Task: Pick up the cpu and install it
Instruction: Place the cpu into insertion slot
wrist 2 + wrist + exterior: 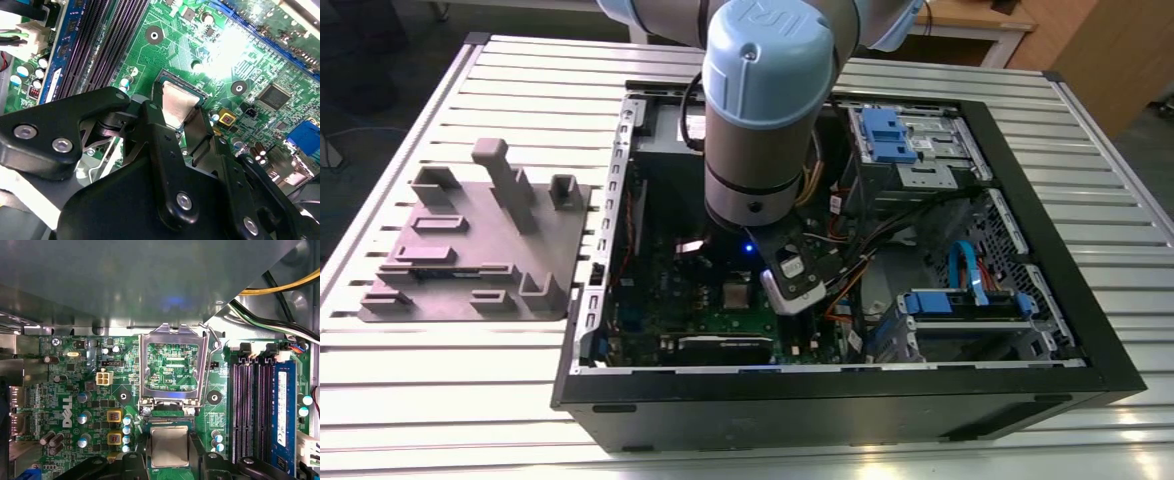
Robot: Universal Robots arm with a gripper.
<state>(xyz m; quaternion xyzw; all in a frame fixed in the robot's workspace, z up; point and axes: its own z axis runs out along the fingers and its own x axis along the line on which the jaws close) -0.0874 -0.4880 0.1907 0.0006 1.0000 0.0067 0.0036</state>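
My black gripper (177, 114) straddles the cpu (170, 447); I cannot tell whether it clamps the chip or merely brackets it. The cpu is one flat square, dull silver-grey metal with a thin dark rim, lying at the socket on the green motherboard (75, 390). Just beyond it stands one shiny socket frame (172, 334), hinged open, with two yellow square parts (114, 416) beside it. Outside the black case (854, 400) rests one grey moulded tray (467, 250).

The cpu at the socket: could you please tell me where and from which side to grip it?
By two opposite thin edges, from straight above: the cpu is flat, lies level, and the opened socket frame stands along one other edge.
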